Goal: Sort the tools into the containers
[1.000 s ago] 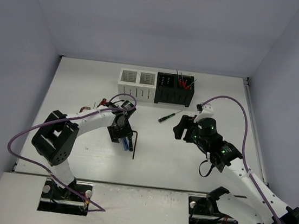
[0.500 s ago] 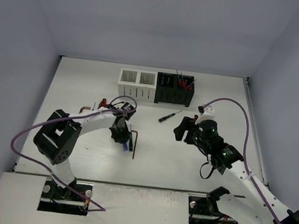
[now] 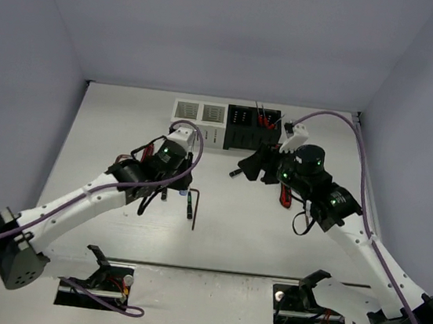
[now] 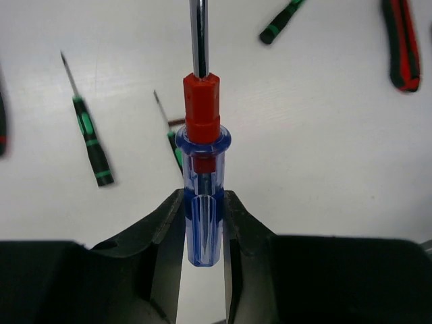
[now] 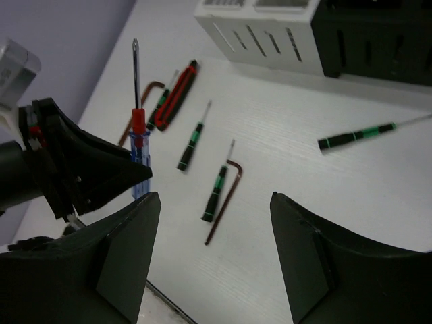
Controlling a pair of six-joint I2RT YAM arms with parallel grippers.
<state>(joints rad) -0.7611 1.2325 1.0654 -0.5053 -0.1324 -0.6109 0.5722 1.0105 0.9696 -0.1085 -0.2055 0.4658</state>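
Note:
My left gripper (image 4: 202,233) is shut on the blue handle of a screwdriver (image 4: 202,216) with a red collar, and holds it upright above the table. It also shows in the top view (image 3: 174,176) and the right wrist view (image 5: 140,152). My right gripper (image 5: 216,260) is open and empty above the table, in front of the black box (image 3: 252,128). The white box (image 3: 199,120) stands to the left of the black one. Green screwdrivers (image 5: 191,145) (image 5: 216,190) (image 5: 356,137), a hex key (image 5: 228,192) and a red utility knife lie on the table.
Red-handled screwdrivers (image 3: 263,119) stand in the black box. A second red-handled tool (image 4: 401,47) lies under my right arm (image 3: 285,194). Another hex key (image 5: 150,91) lies beside the utility knife. Purple cables loop over both arms. Walls close the table in on three sides.
My left gripper has risen from the table with the blue screwdriver in it and shifted toward the back. My right gripper has moved left and back, toward the black box.

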